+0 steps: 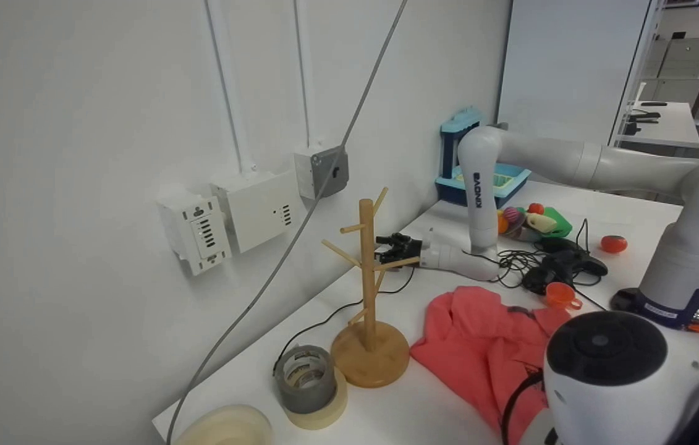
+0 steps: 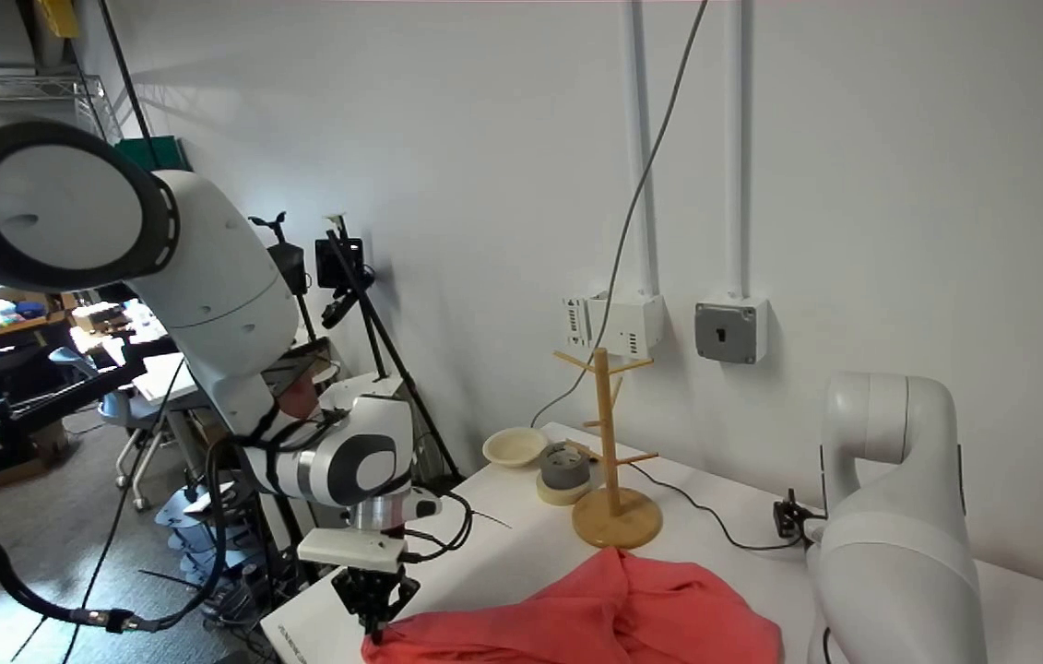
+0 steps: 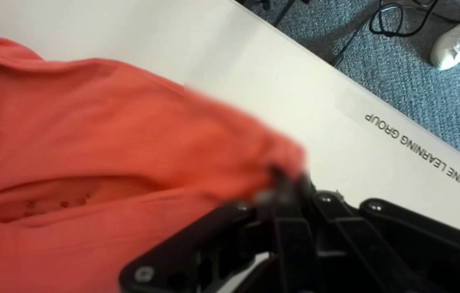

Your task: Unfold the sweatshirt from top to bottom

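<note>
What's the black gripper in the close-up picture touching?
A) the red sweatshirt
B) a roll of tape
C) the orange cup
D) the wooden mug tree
A: in the wrist view, the red sweatshirt narrows to a point right at the tip of the gripper, though that spot is blurry.

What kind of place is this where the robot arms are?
Probably a robotics lab. The white table carries lettering that reads MACHINE LEARNING GROUP in the wrist view. A robot arm marked KINOVA stands on it, and a second robot arm reaches down to the red sweatshirt.
</note>
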You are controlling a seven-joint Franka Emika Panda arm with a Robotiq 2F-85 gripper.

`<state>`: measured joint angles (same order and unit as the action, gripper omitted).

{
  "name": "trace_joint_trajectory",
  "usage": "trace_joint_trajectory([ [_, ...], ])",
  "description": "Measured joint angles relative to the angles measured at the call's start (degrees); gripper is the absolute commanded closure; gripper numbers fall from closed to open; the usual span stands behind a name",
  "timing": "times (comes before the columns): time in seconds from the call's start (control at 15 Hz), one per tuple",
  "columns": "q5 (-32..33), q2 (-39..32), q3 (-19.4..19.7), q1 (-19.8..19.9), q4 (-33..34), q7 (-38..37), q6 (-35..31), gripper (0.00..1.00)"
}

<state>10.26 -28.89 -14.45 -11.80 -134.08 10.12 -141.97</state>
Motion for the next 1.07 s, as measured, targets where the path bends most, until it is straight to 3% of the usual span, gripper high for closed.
trace_joint_trajectory([
  [0.27,-6.47,-0.39,-3.58,0.32,0.00,1.52,-1.50,0.99],
  [0.33,-8.34,-0.38,-4.50,0.53,0.00,2.00,-1.71,0.70],
  [0.47,-11.01,-0.38,-5.71,0.74,0.10,2.58,-1.90,0.64],
  [1.0,-12.09,0.65,-6.01,1.05,0.38,2.88,0.68,0.02],
  [1.07,-12.09,1.39,-6.00,1.26,0.40,3.31,2.14,0.00],
])
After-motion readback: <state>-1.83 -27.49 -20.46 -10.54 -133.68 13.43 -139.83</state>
